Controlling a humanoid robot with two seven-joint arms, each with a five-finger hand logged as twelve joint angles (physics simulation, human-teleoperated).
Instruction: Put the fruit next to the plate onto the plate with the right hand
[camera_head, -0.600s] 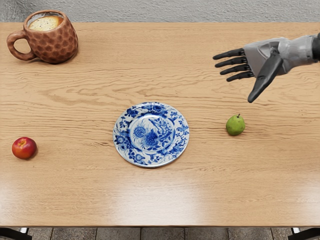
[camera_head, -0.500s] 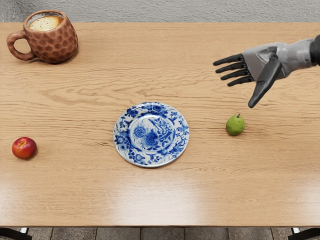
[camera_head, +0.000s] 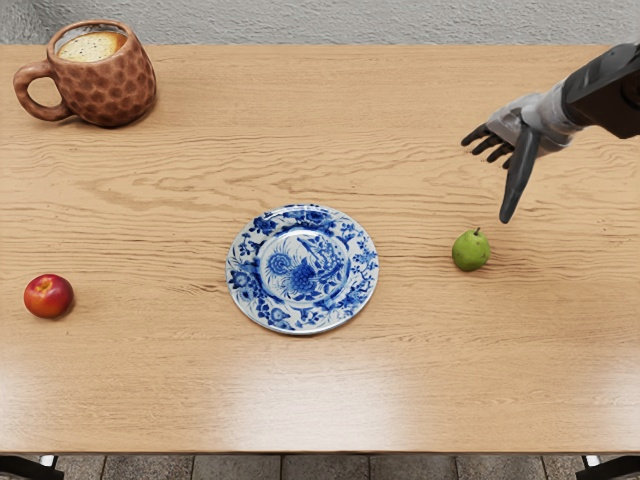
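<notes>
The right hand (camera_head: 508, 138) hung in the upper right of the frame, its arm entering from the right edge. Its fingers were spread and held nothing, and the thumb pointed down toward the counter (camera_head: 320, 400). The green pear (camera_head: 471, 250) sat upright on the counter at centre right, below the hand and apart from it. It lay to the right of the blue-patterned plate (camera_head: 246, 262), near it but not touching. The plate lay in the middle of the frame with nothing on it.

A red fruit (camera_head: 48, 296) rested far off at the left edge, and a brown mug (camera_head: 90, 72) stood in the upper left. The pear, being closer to the plate, looked like the fruit meant.

The step in hand appeared to be the approach, with no grasp made yet. The next move would call for lowering the hand over the pear and closing the fingers around its round body without nudging it into a roll. Only then could it be carried left to the plate.
</notes>
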